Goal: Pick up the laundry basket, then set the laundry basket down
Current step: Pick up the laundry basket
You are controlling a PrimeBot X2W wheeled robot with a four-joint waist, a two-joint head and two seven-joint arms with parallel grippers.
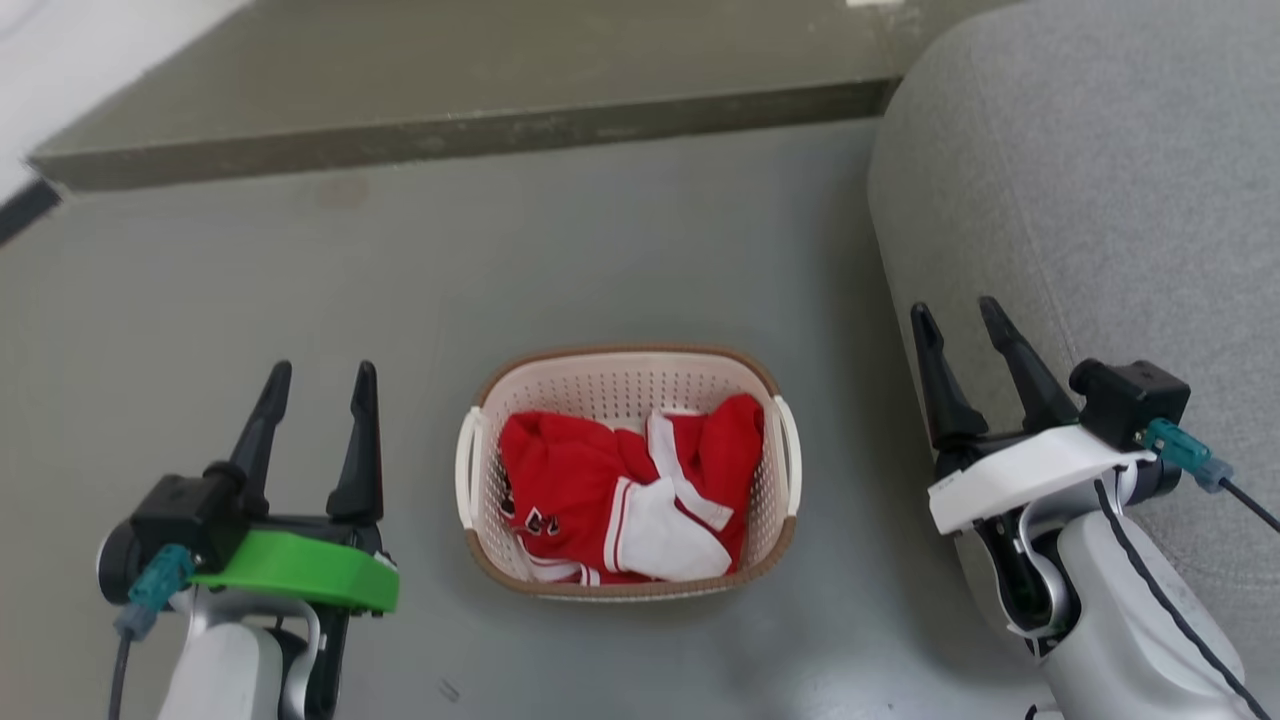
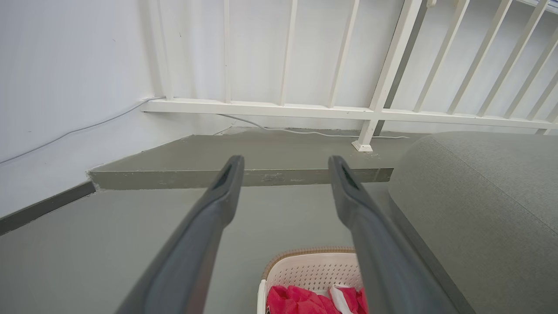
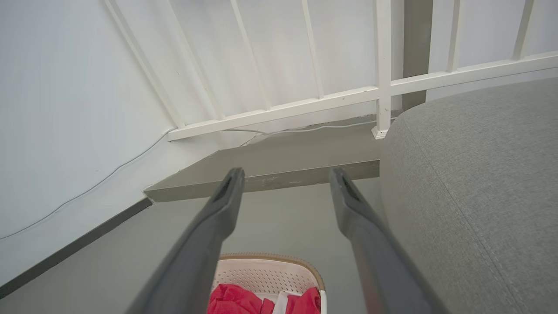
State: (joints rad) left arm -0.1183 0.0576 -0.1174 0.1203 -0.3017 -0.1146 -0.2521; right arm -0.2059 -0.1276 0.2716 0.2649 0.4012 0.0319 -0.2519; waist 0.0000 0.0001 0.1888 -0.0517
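While left hand (image 1: 323,372) and right hand (image 1: 954,308) stand spread | laundry basket (image 1: 627,385): cream, perforated, brown-rimmed, holding red garment (image 1: 570,480).

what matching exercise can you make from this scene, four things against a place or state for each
Things
1. laundry basket
2. red and white garment
3. left end effector
4. right end effector

Places or states
a. open, white mount, grey sofa beside it
b. bunched inside the basket
c. open, green mount
d. on the floor, both handles free

Pairs: 1-d, 2-b, 3-c, 4-a
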